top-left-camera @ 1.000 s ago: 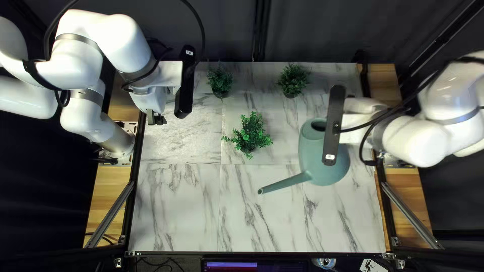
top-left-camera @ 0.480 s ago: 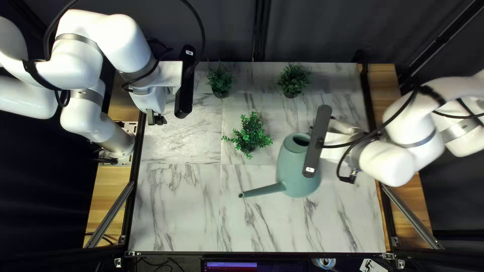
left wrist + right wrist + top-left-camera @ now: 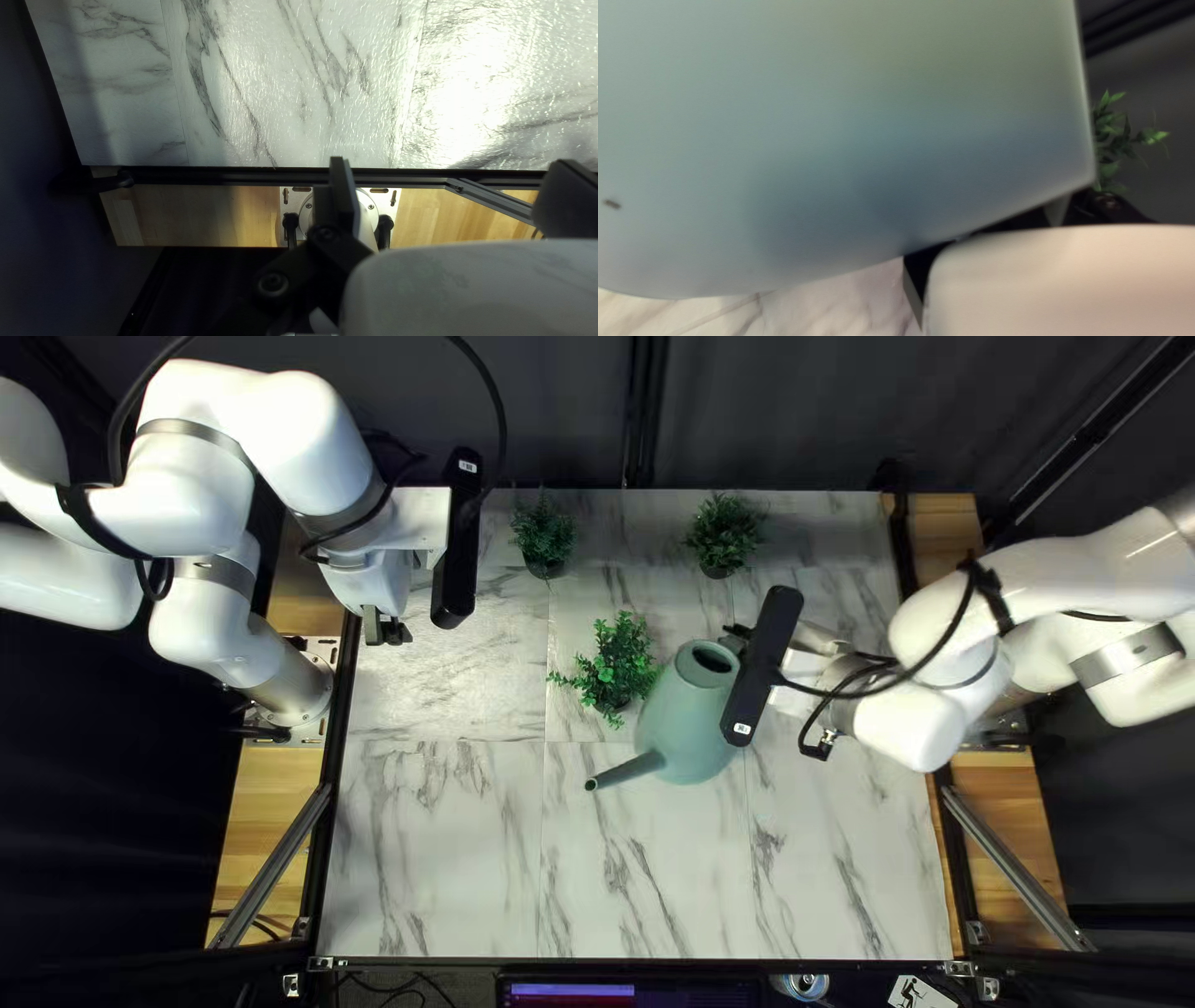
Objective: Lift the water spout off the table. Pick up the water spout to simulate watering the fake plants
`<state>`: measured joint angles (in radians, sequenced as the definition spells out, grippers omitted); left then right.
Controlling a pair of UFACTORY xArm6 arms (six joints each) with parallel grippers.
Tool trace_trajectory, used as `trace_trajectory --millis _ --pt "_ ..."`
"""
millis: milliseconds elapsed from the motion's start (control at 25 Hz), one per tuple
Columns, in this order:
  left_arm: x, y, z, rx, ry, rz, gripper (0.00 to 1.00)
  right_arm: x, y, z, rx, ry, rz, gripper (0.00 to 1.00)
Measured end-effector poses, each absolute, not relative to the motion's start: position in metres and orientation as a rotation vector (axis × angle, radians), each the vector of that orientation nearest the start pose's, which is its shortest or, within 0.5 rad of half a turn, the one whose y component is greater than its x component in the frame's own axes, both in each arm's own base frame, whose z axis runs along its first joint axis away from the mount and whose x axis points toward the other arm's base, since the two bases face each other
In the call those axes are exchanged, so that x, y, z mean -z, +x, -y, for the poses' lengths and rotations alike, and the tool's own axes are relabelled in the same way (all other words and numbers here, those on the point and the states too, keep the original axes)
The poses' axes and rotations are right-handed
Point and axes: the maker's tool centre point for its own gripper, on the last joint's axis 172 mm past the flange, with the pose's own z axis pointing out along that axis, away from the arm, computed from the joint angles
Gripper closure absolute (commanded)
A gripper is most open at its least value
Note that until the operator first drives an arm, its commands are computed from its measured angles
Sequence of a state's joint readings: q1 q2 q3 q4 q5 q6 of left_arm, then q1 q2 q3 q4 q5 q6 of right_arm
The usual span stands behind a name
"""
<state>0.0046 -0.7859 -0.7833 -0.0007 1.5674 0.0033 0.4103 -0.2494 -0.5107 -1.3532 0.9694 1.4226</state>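
Nearest, the spout [image 3: 626, 770] has pulled back from the near edge of the surface [image 3: 448, 871]. The can [image 3: 687, 728] has swung in beside the middle plant [image 3: 616, 662] — seemingly lifted, so mock watering looks close. The right hand [image 3: 745, 636] pinches it. The left hand [image 3: 455, 186] is spread, empty. The far plants [image 3: 543, 533] [image 3: 723, 533] haven't moved.

White glare flares off the pale marble-patterned tabletop [image 3: 280, 93], ahead of my left gripper [image 3: 384, 632]. Ahead of my right gripper [image 3: 738, 632], soft shadow dims the smooth grey-green watering can [image 3: 815, 112], its wall blurred to me. The dark fabric curtain [image 3: 548, 411] beyond both stays dim.
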Motion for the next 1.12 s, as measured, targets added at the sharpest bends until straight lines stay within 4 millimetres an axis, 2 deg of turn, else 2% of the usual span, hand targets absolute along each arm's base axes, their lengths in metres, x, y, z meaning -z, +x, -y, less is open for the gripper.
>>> trace_trajectory --millis 160,320,480,680,960,1040,1120 --pt "-0.314 0.256 -0.001 0.003 -3.142 0.002 0.00 -0.153 0.433 -0.011 -0.885 2.181 -0.054 1.00" --pt "-0.314 0.256 -0.001 0.003 -3.142 0.002 0.00 -0.134 0.423 -0.025 -0.900 2.129 -0.134 1.00" --pt "-0.314 0.256 -0.001 0.003 -3.142 0.002 0.00 -0.137 0.414 -0.034 -0.901 2.093 -0.168 1.00" --pt "-0.314 0.256 -0.001 0.003 -3.142 0.002 0.00 -0.147 0.416 -0.039 -0.892 2.059 -0.219 1.00" --pt "-0.314 0.256 -0.001 0.003 -3.142 0.002 0.00 -0.137 0.424 -0.041 -0.860 2.050 -0.293 1.00" --pt "-0.314 0.256 -0.001 0.003 -3.142 0.002 0.00 -0.138 0.423 -0.041 -0.855 2.052 -0.302 0.00" --pt "-0.314 0.256 -0.001 0.003 -3.142 0.002 0.00 -0.139 0.423 -0.041 -0.848 2.056 -0.307 0.00"
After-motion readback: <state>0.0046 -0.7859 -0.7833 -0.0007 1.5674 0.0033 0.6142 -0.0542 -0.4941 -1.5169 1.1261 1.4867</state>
